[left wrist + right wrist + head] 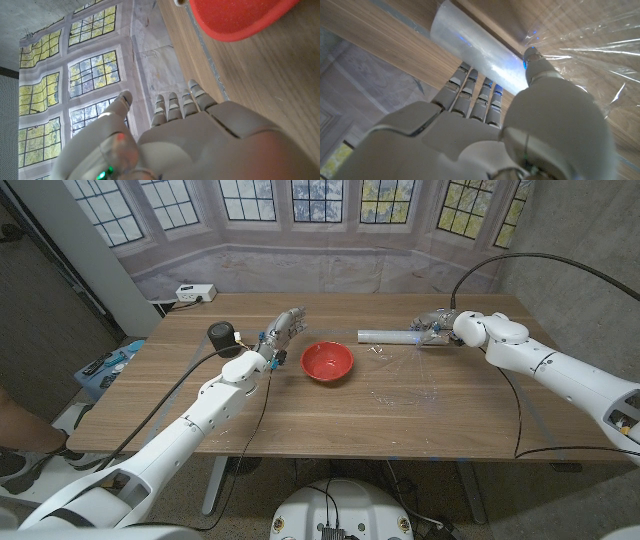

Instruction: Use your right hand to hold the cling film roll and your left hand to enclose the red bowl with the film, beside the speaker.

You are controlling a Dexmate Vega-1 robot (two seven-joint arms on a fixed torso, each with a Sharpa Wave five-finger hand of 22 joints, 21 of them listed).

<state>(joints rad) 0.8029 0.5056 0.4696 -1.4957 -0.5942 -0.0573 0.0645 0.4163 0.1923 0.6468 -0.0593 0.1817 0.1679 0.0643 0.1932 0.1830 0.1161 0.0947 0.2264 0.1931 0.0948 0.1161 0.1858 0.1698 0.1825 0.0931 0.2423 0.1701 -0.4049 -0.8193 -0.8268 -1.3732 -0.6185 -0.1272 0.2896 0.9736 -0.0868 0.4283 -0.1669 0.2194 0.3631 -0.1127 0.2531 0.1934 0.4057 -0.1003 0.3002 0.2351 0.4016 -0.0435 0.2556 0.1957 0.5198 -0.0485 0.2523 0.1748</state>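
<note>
Right hand (437, 328) rests part open against the cling film roll (390, 336) at the red bowl's (327, 362) three o'clock; left hand (281, 332) hovers open at its ten. Film (400, 375) lies loose. Best pinch that edge, pull low across.

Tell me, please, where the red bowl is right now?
In the head view the red bowl sits mid-table, just right of the left hand, with the cling film roll beyond it.
</note>
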